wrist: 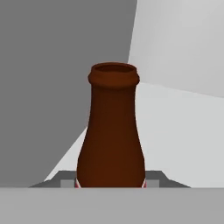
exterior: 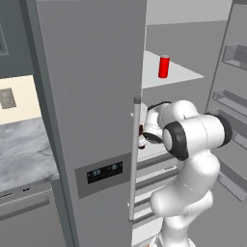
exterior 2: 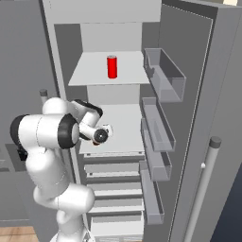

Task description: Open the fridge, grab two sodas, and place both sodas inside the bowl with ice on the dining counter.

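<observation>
The fridge (exterior 2: 189, 61) stands with its right door swung wide and its left door (exterior: 91, 96) closed, the long bar handle (exterior: 134, 159) running down that door's edge. Inside the fridge, the upper shelf (exterior 2: 90, 75) carries the red can (exterior 2: 112, 66), upright and alone near the shelf's middle. One shelf below, at the fridge's left inner wall, the arm reaches in, and the gripper (exterior 2: 99, 137) is clenched on the brown bottle (wrist: 110, 131), grasping it low on the body.

The relation that matters: the bottle sits directly between the gripper's fingers, its long axis upright and its open mouth at the top, so the coming move is most likely a straight pull out of the fridge toward the robot, keeping the neck vertical. The red can lies above the gripper, one shelf higher and slightly further right within the fridge.

The hand view gives the bottle close up, with a sliver of its label band at the base and the pale middle shelf (wrist: 183, 131) behind it. The two base views instead give the fridge layout, the can, and the door bins (exterior 2: 163, 71); in them the bottle is little more than a dark speck at the wrist. At the left of the fridge, the left base view also shows a marble worktop (exterior: 24, 149).
</observation>
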Tool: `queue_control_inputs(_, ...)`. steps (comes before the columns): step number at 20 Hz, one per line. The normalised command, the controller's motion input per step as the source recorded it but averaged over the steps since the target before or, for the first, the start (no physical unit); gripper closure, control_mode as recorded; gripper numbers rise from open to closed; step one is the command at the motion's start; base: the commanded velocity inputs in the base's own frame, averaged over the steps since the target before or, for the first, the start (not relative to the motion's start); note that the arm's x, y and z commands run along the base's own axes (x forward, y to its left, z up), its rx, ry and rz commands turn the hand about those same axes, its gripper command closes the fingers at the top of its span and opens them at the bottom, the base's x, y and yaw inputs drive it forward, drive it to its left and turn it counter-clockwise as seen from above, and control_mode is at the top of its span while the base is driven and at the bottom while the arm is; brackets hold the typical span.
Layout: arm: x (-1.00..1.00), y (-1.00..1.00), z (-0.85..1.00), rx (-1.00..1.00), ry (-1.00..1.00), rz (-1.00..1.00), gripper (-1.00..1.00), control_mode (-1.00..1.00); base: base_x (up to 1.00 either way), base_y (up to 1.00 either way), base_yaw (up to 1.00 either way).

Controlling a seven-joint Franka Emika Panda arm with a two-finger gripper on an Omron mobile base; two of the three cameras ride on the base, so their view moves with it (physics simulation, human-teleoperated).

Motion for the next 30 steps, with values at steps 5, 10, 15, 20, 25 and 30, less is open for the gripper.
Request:
queue_control_inputs(5, -0.28, -0.28, 0.45, 0.00, 0.01, -0.05, 1.00, -1.00, 0.00, 0.00, 0.00)
queue_control_inputs(10, -0.09, -0.22, 0.65, 0.00, 0.08, -0.06, 1.00, -1.00, 0.00, 0.00, 0.00)
queue_control_inputs(15, -0.07, -0.07, 0.68, 0.00, 0.16, -0.03, 1.00, -1.00, 0.00, 0.00, 0.00)
queue_control_inputs(20, -0.06, -0.14, 0.70, 0.00, 0.20, -0.01, 1.00, -1.00, 0.00, 0.00, 0.00)
queue_control_inputs(25, -0.31, -0.42, 0.51, 0.02, 0.06, 0.00, 1.00, -1.00, 0.00, 0.00, 0.00)
queue_control_inputs(30, -0.55, -0.33, 0.50, 0.05, 0.00, 0.00, 1.00, -1.00, 0.00, 0.00, 0.00)
